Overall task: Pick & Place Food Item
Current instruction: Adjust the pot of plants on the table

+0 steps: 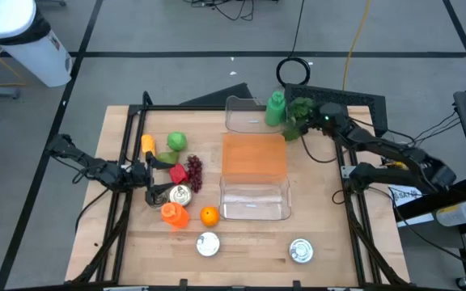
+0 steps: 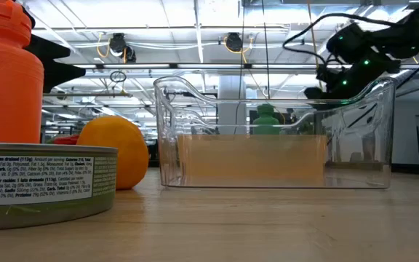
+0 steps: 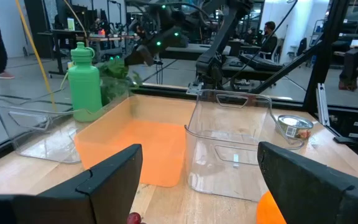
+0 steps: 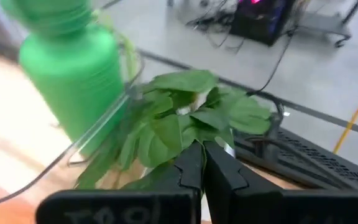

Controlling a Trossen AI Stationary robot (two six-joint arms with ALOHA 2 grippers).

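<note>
We see the right gripper closed on the greens at the table's far edge beside the bottle; their orientation is unclear. The left gripper waits, fingers spread, empty.

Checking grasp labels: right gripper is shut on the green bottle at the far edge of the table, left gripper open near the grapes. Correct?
Not quite. The right gripper is shut on the leafy greens, not the green bottle, which stands beside them; the right wrist view shows it. The left gripper is open near the grapes, as stated.
</note>
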